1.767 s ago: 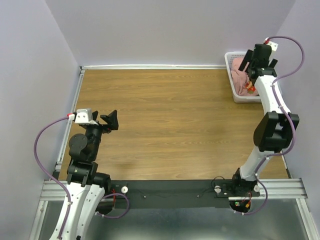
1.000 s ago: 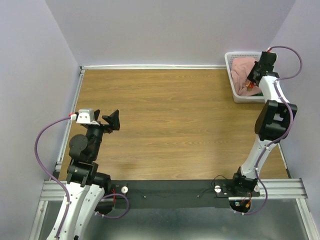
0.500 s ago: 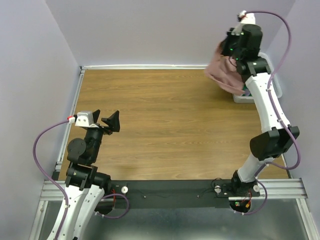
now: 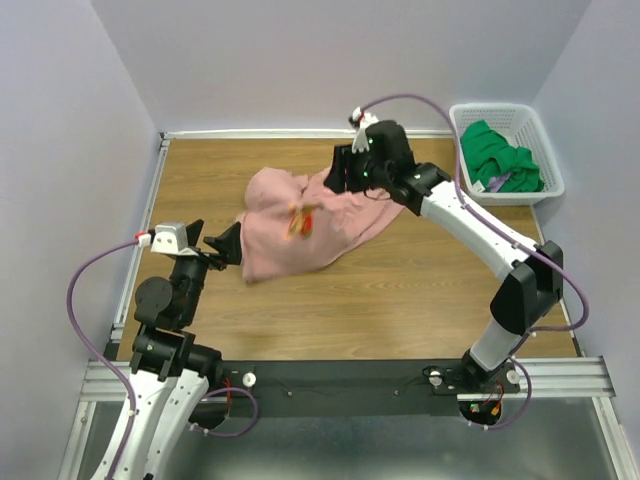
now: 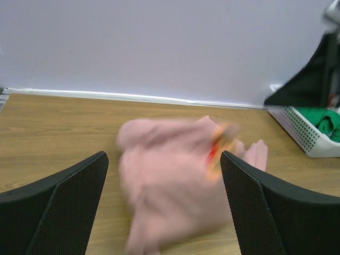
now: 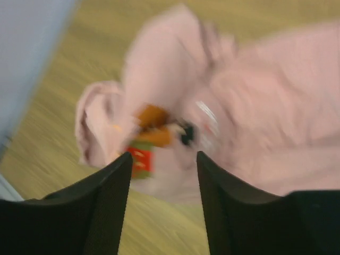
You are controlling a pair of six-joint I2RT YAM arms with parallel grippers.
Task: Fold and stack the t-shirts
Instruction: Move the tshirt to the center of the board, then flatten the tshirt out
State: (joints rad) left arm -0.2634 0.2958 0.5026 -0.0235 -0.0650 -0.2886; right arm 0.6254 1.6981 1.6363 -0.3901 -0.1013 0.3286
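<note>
The dusty-pink t-shirt (image 4: 300,225) lies crumpled and motion-blurred on the middle of the wooden table, its red-brown print showing. It also shows in the left wrist view (image 5: 175,180) and the right wrist view (image 6: 249,106). My right gripper (image 4: 340,170) is well above the shirt's far right edge; in its own view (image 6: 163,155) the jaws stand apart with nothing between them. My left gripper (image 4: 222,245) is open and empty at the shirt's left edge, facing it (image 5: 163,155). The bright green t-shirt (image 4: 500,160) lies bunched in the basket (image 5: 326,119).
The white lattice basket (image 4: 550,185) stands at the table's far right corner, also seen in the left wrist view (image 5: 300,133). Lavender walls close in the back and both sides. A metal rail runs along the near edge.
My right arm lifted the pink shirt out of the basket, swung it left across the table and let it go. The green shirt is now uncovered. The left arm barely moved.
</note>
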